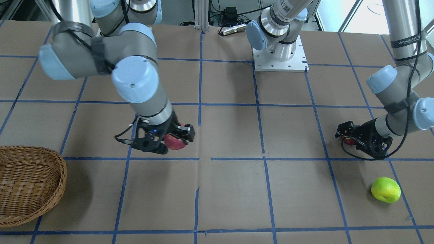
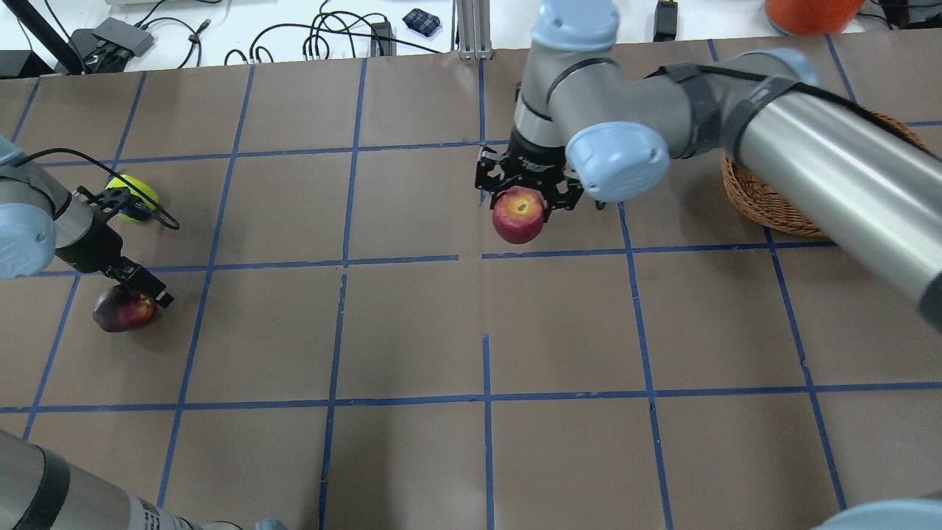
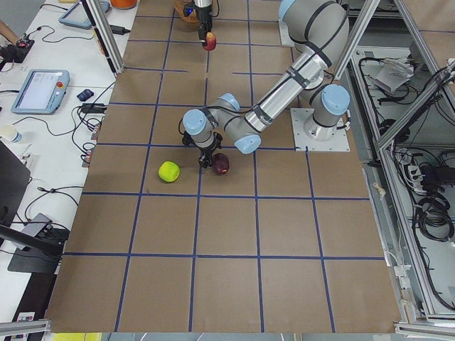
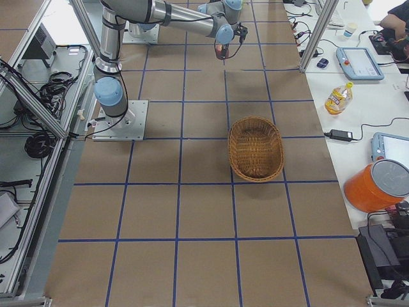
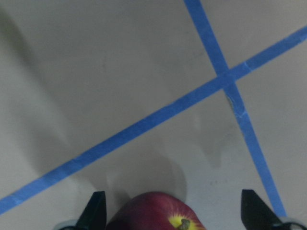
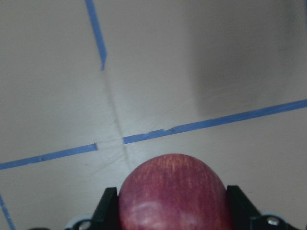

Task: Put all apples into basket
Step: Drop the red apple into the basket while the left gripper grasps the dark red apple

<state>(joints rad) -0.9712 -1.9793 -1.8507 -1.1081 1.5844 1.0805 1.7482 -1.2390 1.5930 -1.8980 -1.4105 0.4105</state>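
Apples sit in three spots, all outside the basket (image 4: 255,148). The red apple (image 2: 519,215), its yellowish stem end turned upward in the overhead view, is clamped in the right gripper (image 2: 524,194), whose jaws press on both of its sides. The right wrist camera shows the black fingers (image 6: 106,207) tight against the fruit, with the brown worktop (image 1: 230,189) and its blue tape lines (image 6: 213,123) below. This apple is held near the middle of the worktop, well apart from the wicker basket, which stands toward the robot's right and is partly hidden by the right arm in the overhead view. At the robot's left end, the dark maroon apple (image 2: 124,311) rests on the worktop with the left gripper (image 5: 175,213) lowered over it. Those jaws are spread wide, one finger (image 5: 95,211) on each side of the apple, with a clear gap between the right-hand finger and the fruit in the left wrist view. The yellow-green apple (image 1: 386,189) lies on the worktop near the left gripper, on the side away from the robot's base, apart from the maroon one and touched by nothing.
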